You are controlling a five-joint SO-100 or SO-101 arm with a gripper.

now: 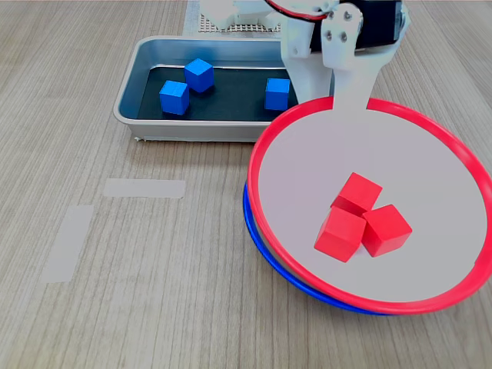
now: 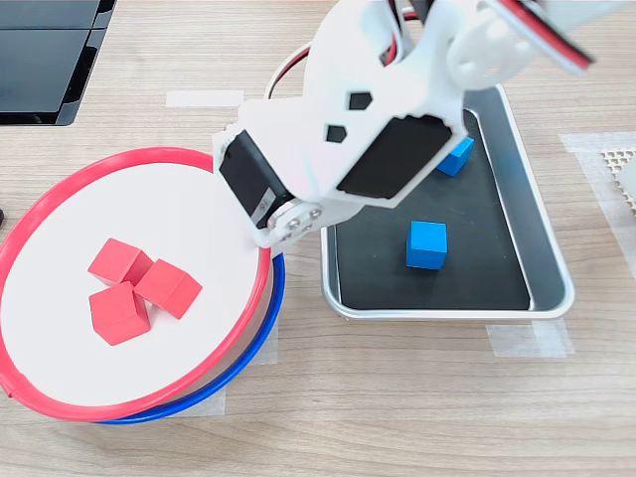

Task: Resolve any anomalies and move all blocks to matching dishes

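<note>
The red-rimmed dish (image 1: 261,154) (image 2: 60,189) sits stacked on the blue-rimmed dish (image 1: 265,250) (image 2: 260,333), whose rim shows only as a crescent beneath it. Three red blocks (image 1: 357,194) (image 2: 119,261) lie clustered inside the red-rimmed dish. Three blue blocks (image 1: 174,98) lie in the grey metal tray (image 1: 127,96) (image 2: 447,308); in the second exterior view two of them (image 2: 427,244) show and the arm hides the rest. My gripper (image 1: 350,98) (image 2: 270,237) is at the red-rimmed dish's rim on the tray side, one finger lying over the rim, shut on it.
Pale tape patches (image 1: 144,187) mark the wooden table at the first exterior view's left. A white mesh piece (image 1: 231,27) (image 2: 621,164) lies beyond the tray. A black object (image 2: 45,55) sits at the second exterior view's top left.
</note>
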